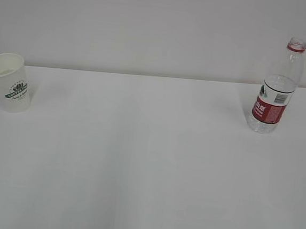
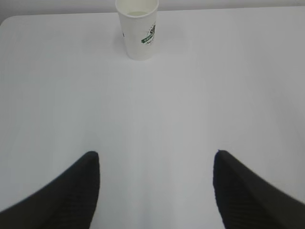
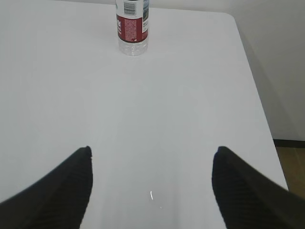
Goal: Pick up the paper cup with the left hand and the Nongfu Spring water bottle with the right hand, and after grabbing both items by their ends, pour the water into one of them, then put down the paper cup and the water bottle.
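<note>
The paper cup (image 1: 11,82) stands upright at the far left of the white table, white with a green logo; water shows faintly inside it in the left wrist view (image 2: 138,27). The Nongfu Spring water bottle (image 1: 277,88) stands upright at the far right, uncapped, with its red label; only its lower part (image 3: 132,26) shows in the right wrist view. My left gripper (image 2: 156,155) is open and empty, well short of the cup. My right gripper (image 3: 151,151) is open and empty, well short of the bottle. Neither arm shows in the exterior view.
The white table (image 1: 149,162) meets a pale wall at the back. In the right wrist view the table's right edge (image 3: 259,100) drops off to a wall and brown floor. A rounded table corner (image 2: 7,21) lies left of the cup.
</note>
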Controlling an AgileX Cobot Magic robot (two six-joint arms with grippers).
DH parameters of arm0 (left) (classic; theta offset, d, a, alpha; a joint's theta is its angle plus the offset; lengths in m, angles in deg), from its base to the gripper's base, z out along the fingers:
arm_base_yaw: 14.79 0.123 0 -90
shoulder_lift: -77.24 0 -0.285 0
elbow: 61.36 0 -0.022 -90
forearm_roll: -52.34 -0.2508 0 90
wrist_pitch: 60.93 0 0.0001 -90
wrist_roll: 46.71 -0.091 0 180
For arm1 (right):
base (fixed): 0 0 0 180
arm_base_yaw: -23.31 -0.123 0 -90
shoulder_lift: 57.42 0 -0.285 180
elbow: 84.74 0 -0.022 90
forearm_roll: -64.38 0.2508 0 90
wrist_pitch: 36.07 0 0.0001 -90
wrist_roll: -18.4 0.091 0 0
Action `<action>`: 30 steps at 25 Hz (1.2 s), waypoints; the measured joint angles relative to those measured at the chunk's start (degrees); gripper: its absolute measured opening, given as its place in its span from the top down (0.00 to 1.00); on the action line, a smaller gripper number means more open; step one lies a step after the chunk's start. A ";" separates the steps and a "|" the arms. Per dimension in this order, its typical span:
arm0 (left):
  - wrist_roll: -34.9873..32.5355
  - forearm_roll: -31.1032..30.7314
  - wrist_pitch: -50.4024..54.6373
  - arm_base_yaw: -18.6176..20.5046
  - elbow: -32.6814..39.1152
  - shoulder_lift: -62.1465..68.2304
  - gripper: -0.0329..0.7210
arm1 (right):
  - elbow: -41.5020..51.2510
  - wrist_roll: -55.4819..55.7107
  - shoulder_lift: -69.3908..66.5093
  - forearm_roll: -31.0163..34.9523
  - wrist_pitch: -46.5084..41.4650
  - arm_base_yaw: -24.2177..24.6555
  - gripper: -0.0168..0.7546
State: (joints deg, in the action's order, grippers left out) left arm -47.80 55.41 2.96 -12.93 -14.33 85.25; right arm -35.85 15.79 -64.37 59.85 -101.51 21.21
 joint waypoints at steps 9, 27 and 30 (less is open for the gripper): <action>-0.09 0.21 0.00 0.00 0.00 0.00 0.23 | 0.00 0.00 0.00 0.00 0.00 0.00 0.22; -0.09 0.24 0.00 0.00 0.00 0.00 0.23 | 0.00 0.00 0.00 0.00 0.00 0.00 0.22; -0.09 0.34 0.00 0.00 0.00 0.00 0.23 | 0.00 0.00 0.00 0.00 0.00 0.00 0.22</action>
State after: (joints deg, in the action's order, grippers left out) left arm -47.89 55.74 2.96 -12.93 -14.33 85.25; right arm -35.85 15.79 -64.37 59.85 -101.51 21.21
